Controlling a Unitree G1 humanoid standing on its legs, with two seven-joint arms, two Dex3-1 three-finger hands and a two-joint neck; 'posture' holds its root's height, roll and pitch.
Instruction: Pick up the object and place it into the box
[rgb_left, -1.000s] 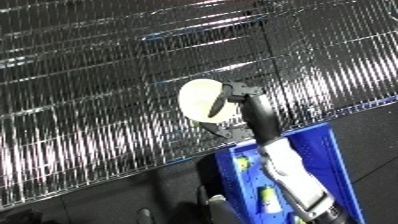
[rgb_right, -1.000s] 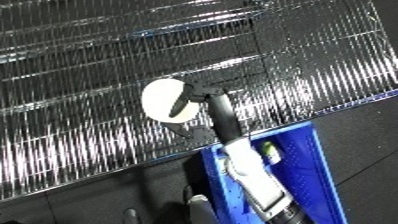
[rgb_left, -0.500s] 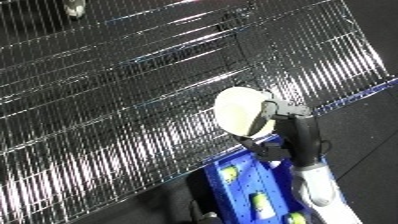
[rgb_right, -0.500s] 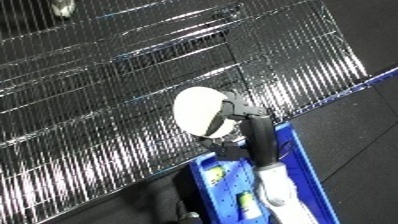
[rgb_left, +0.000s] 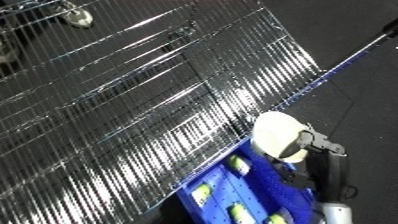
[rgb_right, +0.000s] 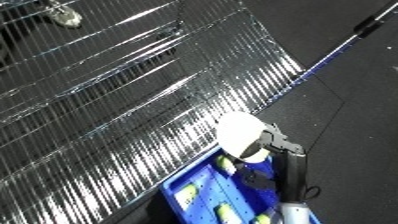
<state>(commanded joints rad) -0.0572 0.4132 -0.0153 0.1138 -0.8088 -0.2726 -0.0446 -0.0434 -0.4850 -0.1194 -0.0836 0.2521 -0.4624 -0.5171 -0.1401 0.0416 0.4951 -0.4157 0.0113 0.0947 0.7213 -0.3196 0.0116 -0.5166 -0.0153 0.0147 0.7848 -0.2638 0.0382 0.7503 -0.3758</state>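
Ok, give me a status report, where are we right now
Right hand shut on pale round object, held above the blue bin's edge. Left hand not in view. Bin already holds several objects. Nothing blocking the drop.

Round object (rgb_left: 279, 136) in right hand (rgb_left: 318, 147) above bin (rgb_right: 206, 186), wire shelf (rgb_left: 133, 100) behind

One robot arm, at the near right of both views. Black hand (rgb_right: 277, 144) with dark, angular finger segments and grey metallic edging along the knuckle parts. Below it, a black, roughly cylindrical wrist and lower forearm section with a matte surface. At the near edge, a short stretch of white and silver forearm casing (rgb_right: 293, 214). Cables, screws and markings cannot be made out.
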